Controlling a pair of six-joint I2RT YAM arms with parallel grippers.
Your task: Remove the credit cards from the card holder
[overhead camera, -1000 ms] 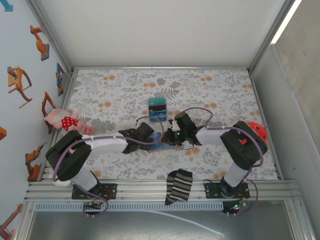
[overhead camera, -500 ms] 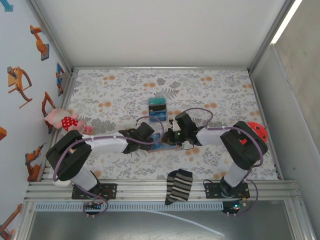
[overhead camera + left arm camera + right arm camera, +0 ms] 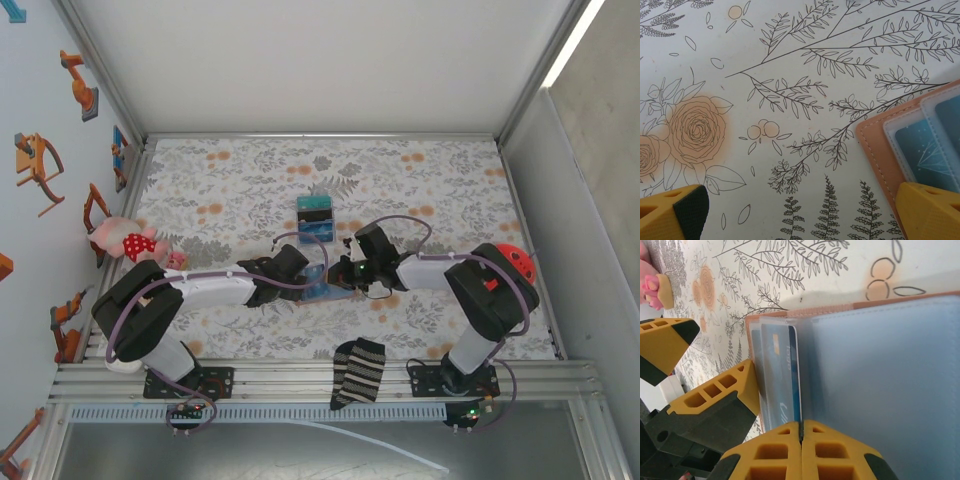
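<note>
The card holder [image 3: 318, 285] is lying open and flat on the flowery tablecloth [image 3: 420, 190]. It's roughly mid-table toward the front, squeezed between the two arms.

Stuff around it, going by the overhead view:
- A blue, teal and black boxy thing [image 3: 315, 218] sits just up at 12 o'clock.
- A black-and-white striped sock [image 3: 358, 372] is down at 5 o'clock on the front rail.
- A pink plush toy [image 3: 122, 240] with a red spotted bow is way off at 9 o'clock.
- A red ball [image 3: 512, 255] with black dots is at 3 o'clock, tucked against the right arm.

None of that touches the card holder. What really crowds it is the grippers.

The left gripper [image 3: 802, 215] is spread wide, holding nothing. One yellow finger [image 3: 930, 210] sits over the card holder's tan edge and the other is out over bare cloth. The right gripper [image 3: 800, 445] is squeezed fully together over the inside of the card holder. The long edge of a credit card [image 3: 782, 375] runs straight into the seam between its fingers. Whether it's actually nipping the card or just the sleeve, I can't tell.

Materials: the outside is tan and leathery, with stitching along the rim and a rounded corner, and the inside is smooth pale blue. Frosted clear plastic sleeves [image 3: 905, 127] cover the cards, which are dark teal, thin and flat. The fingers are chunky yellow plastic with black pads.
</note>
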